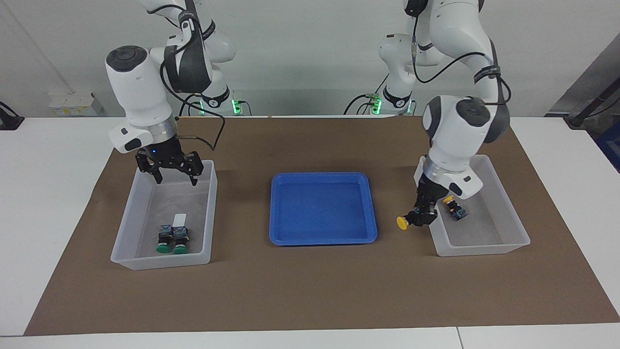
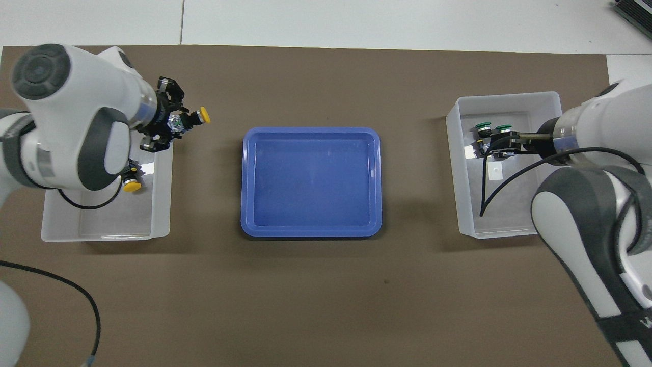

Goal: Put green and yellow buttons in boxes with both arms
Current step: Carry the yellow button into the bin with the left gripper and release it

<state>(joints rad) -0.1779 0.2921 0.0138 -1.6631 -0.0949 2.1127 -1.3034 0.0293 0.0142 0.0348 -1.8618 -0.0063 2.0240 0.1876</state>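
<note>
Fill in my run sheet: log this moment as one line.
left claw: shut on yellow button, over box rim | right claw: open, above box | green buttons: boxed | blue tray: no buttons

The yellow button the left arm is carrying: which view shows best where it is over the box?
The facing view: the held yellow button hangs from the left gripper over the box edge that faces the blue tray. The overhead view shows its cap past that wall, but not its height.

White table (image 1: pixel 53 194) carries brown mat (image 1: pixel 310 291), with blue tray (image 1: pixel 283 213) between two boxes (image 1: pixel 208 218).
</note>
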